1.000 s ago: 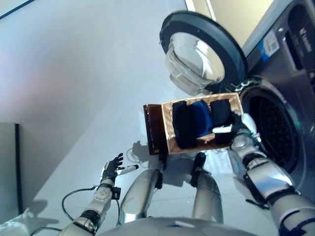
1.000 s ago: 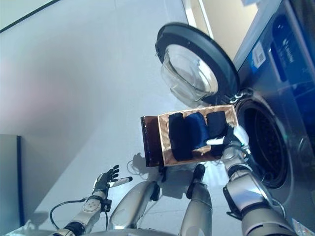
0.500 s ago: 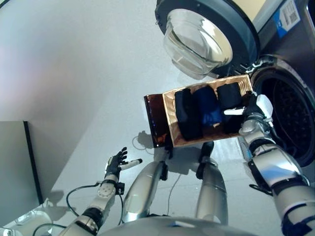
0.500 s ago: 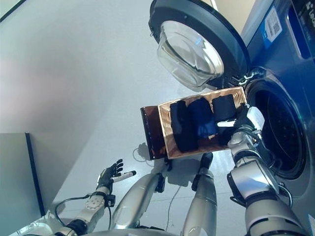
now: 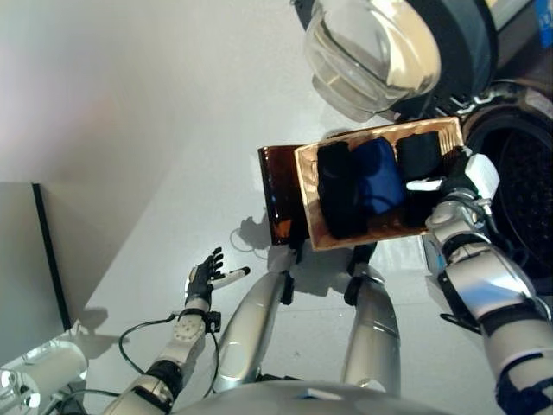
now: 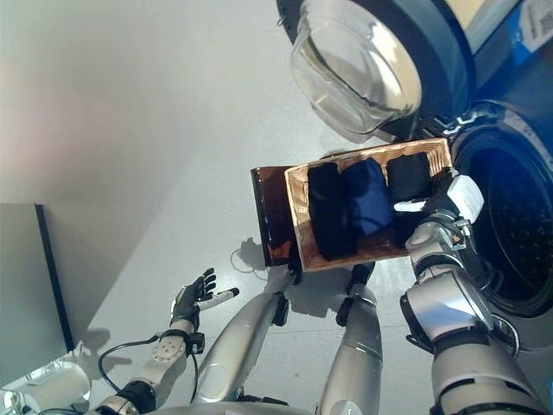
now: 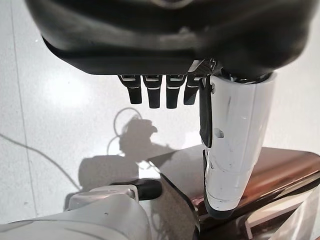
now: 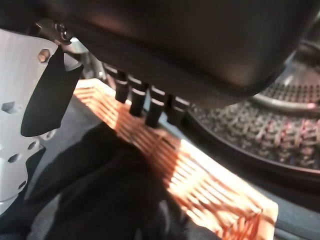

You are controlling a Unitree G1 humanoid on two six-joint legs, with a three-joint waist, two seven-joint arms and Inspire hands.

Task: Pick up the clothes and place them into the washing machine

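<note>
A shallow wicker basket (image 5: 306,201) rests on a dark brown box (image 5: 276,194) beside the washing machine's open drum (image 5: 518,164). In it lie a black cloth (image 5: 339,199), a blue cloth (image 5: 378,183) and another black cloth (image 5: 419,156). My right hand (image 5: 455,192) is open at the basket's end nearest the drum. Its white-covered thumb (image 8: 20,125) is over that black cloth (image 8: 100,200) and its fingers (image 8: 145,100) are above the wicker rim (image 8: 200,175). My left hand (image 5: 203,278) hangs open and empty low on the left, above the floor (image 7: 60,100).
The round glass door (image 5: 389,43) stands open above the basket. The drum (image 8: 280,130) lies just past the rim. A grey panel (image 5: 17,259) stands at the far left and a white object (image 5: 43,367) lies at the lower left.
The camera has shifted, so the whole scene sits differently in view. My right hand has moved down and a little outward, toward the rim at the basket's end. The left hand has stayed put.
</note>
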